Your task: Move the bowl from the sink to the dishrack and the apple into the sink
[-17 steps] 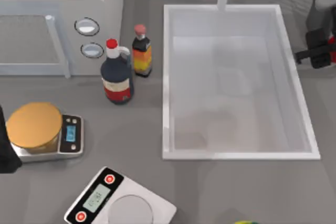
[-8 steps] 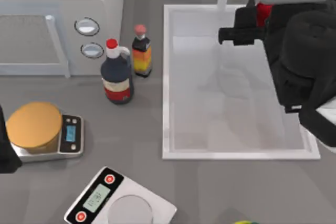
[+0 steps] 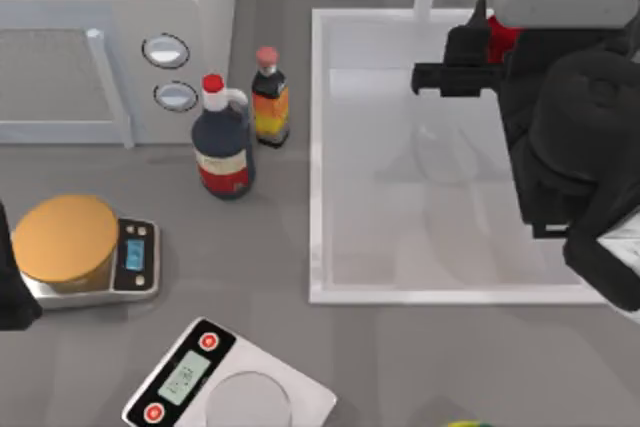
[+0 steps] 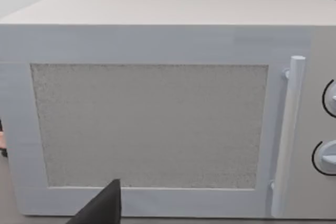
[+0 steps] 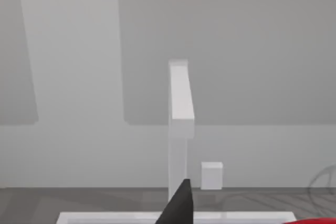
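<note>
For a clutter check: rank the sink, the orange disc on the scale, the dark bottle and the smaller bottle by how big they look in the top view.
1. The sink, by far the largest.
2. The orange disc.
3. The dark bottle, close to the disc, so that order is unsure.
4. The smaller bottle.

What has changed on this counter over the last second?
The right arm swung in from the right edge of the top view until the right claw hung over the far end of the sink, something red beside it, then crept slightly toward the near end. The two bottles, both scales and the microwave stayed put.
</note>
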